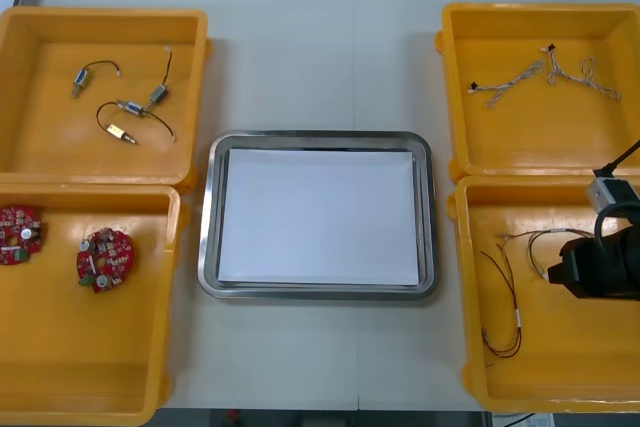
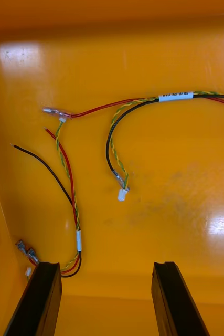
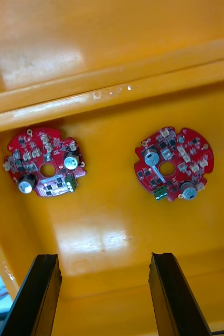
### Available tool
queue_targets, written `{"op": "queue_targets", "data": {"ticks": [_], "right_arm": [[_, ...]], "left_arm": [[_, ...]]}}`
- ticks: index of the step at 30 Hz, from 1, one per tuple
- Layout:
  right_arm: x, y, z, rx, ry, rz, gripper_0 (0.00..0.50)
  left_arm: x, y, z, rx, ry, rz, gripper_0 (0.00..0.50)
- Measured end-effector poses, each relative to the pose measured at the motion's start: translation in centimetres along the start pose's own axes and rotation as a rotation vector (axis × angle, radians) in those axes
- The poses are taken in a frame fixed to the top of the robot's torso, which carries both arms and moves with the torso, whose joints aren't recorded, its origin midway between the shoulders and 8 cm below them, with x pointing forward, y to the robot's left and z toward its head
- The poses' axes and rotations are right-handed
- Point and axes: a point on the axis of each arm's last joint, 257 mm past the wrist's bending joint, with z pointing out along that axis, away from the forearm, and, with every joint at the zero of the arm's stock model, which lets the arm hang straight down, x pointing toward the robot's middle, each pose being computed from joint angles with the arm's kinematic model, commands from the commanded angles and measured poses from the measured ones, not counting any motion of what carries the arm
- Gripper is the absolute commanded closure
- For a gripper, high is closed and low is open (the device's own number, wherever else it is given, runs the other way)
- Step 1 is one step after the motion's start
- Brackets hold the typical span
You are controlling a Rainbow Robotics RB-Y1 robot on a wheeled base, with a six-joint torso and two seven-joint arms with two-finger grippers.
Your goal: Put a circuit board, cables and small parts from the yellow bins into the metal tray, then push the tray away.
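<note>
The white-lined metal tray (image 1: 318, 137) sits with nothing in it, while over the near yellow bin (image 1: 560, 367) to the tray's right the right gripper (image 2: 106, 268) hangs with fingers spread and nothing between them. The red, yellow and black cables (image 2: 174, 97) lie on the tray side of that gripper, and the nearest bundle (image 2: 78, 240) runs lengthwise away from one fingertip, so a grasp looks to need a sideways shift to straddle it. The left gripper (image 3: 105, 257), likewise spread and empty, hovers over the near bin left of the tray, two red circuit boards (image 3: 182, 155) just ahead.
</note>
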Motion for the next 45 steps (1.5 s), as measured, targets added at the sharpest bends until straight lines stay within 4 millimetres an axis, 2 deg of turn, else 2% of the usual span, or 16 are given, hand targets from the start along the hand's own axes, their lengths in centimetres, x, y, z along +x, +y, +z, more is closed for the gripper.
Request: {"op": "queue_targets", "data": {"ticks": [5,15,21,26,34,39,45], "right_arm": [[0.9,0.0,1.5,0.044,0.010,-0.017,0.000],[3.1,0.8,3.9,0.066,0.027,-0.039,0.000],[3.9,0.9,4.7,0.080,0.032,-0.035,0.000],[4.3,1.1,5.3,0.104,0.027,-0.053,0.000],[4.9,1.8,5.9,0.102,0.034,-0.063,0.000],[5.1,2.0,6.1,0.095,0.033,-0.055,0.000],[4.6,2.6,6.9,0.077,-0.006,-0.062,0.000]], "left_arm": [[0.0,0.1,0.5,-0.007,-0.010,0.143,0.000],[-1.4,-1.3,1.6,0.033,-0.099,0.111,0.000],[-1.7,-2.6,2.4,0.056,-0.137,0.314,0.000],[-1.6,-4.1,3.3,0.080,-0.180,0.497,0.000],[0.0,-5.6,4.1,0.136,-0.181,0.483,0.000],[0.5,-5.4,4.5,0.127,-0.189,0.483,0.000],[0.6,-5.6,5.5,0.097,-0.215,0.589,0.000]]}}
